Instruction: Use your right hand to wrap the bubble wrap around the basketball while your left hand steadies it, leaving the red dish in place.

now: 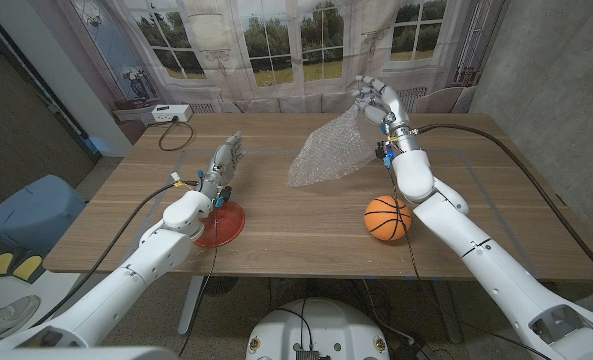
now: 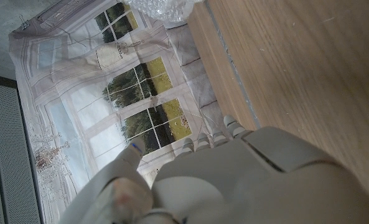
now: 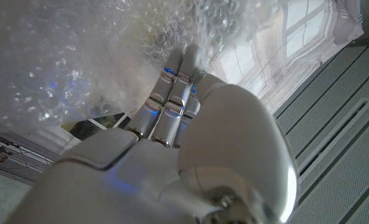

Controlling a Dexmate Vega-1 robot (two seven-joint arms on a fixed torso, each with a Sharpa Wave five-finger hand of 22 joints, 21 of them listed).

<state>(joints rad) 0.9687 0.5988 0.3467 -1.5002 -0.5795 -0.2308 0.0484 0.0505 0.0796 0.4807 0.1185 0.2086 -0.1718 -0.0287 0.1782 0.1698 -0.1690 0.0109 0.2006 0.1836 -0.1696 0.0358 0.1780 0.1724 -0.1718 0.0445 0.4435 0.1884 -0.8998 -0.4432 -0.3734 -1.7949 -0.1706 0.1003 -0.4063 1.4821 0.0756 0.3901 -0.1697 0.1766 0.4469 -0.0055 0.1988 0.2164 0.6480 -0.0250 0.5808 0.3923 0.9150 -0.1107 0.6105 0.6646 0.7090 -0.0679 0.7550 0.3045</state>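
Observation:
My right hand (image 1: 373, 97) is raised above the far right of the table and grips a corner of the clear bubble wrap (image 1: 328, 152). The sheet hangs down from it, and its lower edge is clear of the wood. In the right wrist view my fingers (image 3: 172, 93) press into the bubble wrap (image 3: 66, 62). The orange basketball (image 1: 387, 217) sits on the table near the front right, beside my right forearm, uncovered. My left hand (image 1: 225, 158) hovers over the table's left middle with fingers straight and holds nothing. The red dish (image 1: 219, 225) lies under my left wrist near the front edge.
A white box (image 1: 164, 113) with a black cable sits at the table's far left corner. A black cable (image 1: 496, 140) runs along the right side. The curtained window backdrop (image 1: 276, 50) stands behind the table. A blue bin (image 1: 31, 215) is on the floor to the left.

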